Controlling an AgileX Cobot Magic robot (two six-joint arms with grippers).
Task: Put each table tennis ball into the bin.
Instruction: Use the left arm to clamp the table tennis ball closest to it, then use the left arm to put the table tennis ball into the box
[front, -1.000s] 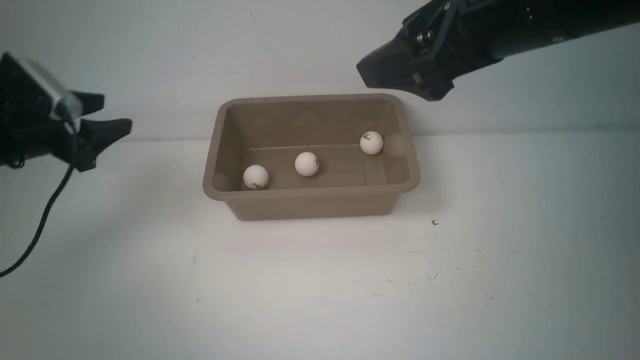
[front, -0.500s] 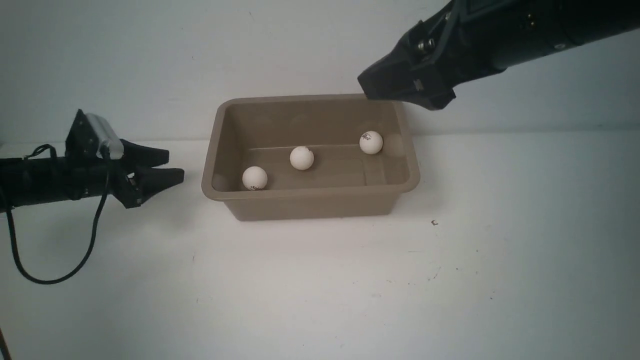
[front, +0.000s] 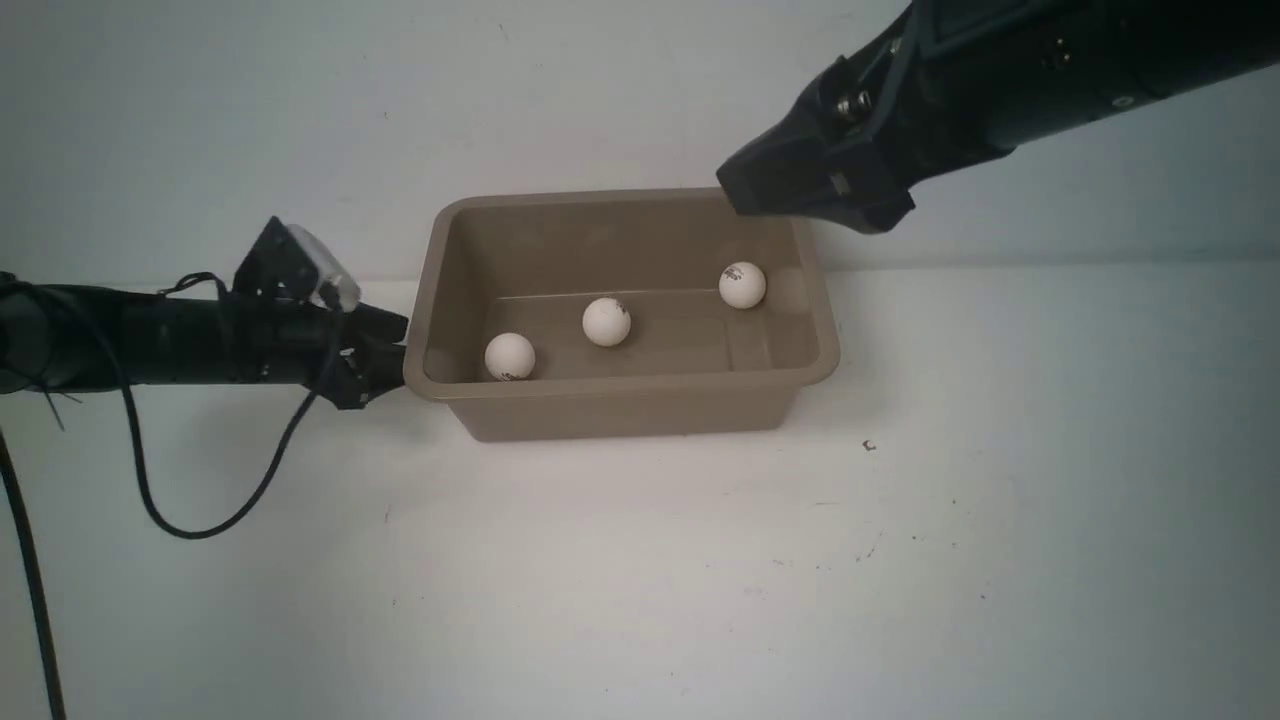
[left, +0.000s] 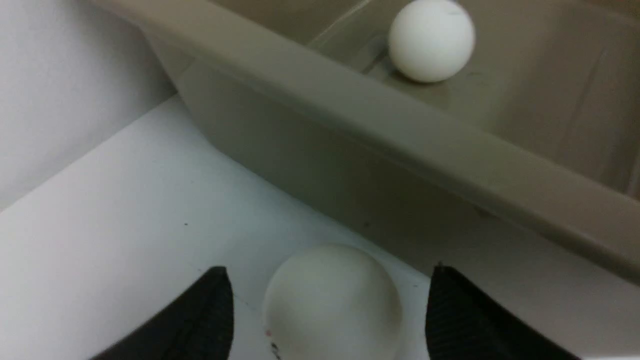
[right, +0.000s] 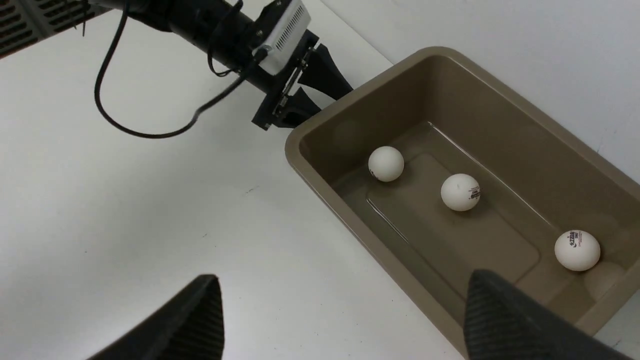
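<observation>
The bin (front: 620, 410) sits on the white table (front: 640, 590), close to the pale wall (front: 300, 100) behind it. Three table tennis balls lie on its floor, well apart from one another. The left ball (front: 510, 356) rests near the front wall at the bin's left end. The middle ball (front: 606, 321) lies about halfway along the floor. The right ball (front: 742, 284) sits near the far wall at the right end. A small dark printed logo shows on the middle and right balls.

The fourth ball (left: 332, 305) is outside the bin, on the table just beside the bin's left end wall, under the flared rim. The front view does not show it; only the left wrist view does.

The left gripper (front: 400, 347) lies low and level, its tips right at the bin's left end. Its jaws are spread, with the fourth ball between them and a gap of table showing on each side of the ball, so they do not pinch it. A black cable (front: 200, 525) loops down from that arm onto the table.

The right gripper (front: 740, 190) hangs above the bin's far right corner. Its jaws are spread wide and there is nothing between them.
</observation>
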